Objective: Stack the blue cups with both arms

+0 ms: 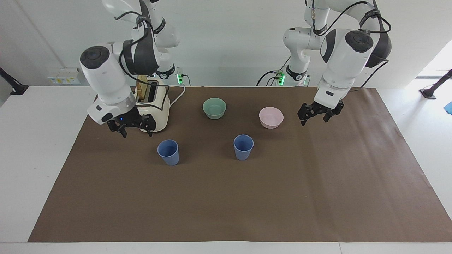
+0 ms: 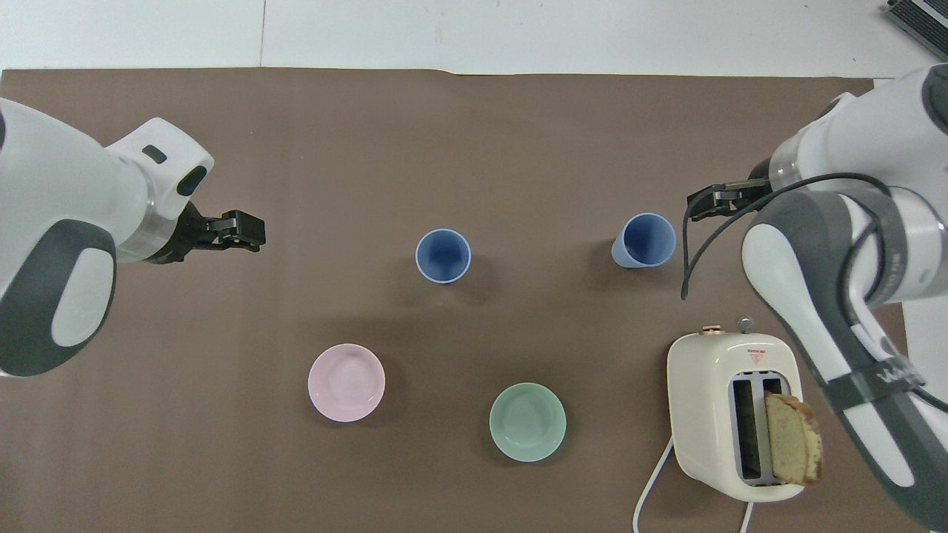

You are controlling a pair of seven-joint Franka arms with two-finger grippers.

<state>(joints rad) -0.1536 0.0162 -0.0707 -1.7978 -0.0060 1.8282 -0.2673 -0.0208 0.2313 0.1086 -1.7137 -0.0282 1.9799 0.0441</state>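
Note:
Two blue cups stand upright and apart on the brown mat. One (image 1: 168, 152) (image 2: 644, 240) is just farther from the robots than the toaster. The other (image 1: 243, 147) (image 2: 443, 255) is mid-table. My right gripper (image 1: 136, 133) (image 2: 709, 200) is open and empty, raised over the mat in front of the toaster, beside the first cup and clear of it. My left gripper (image 1: 314, 120) (image 2: 248, 229) is open and empty, raised over the mat toward the left arm's end, beside the pink bowl.
A cream toaster (image 1: 159, 106) (image 2: 696, 370) with a slice of toast (image 2: 792, 438) stands at the right arm's end. A mint-green bowl (image 1: 214, 107) (image 2: 527, 422) and a pink bowl (image 1: 271, 117) (image 2: 346, 383) sit nearer the robots than the cups.

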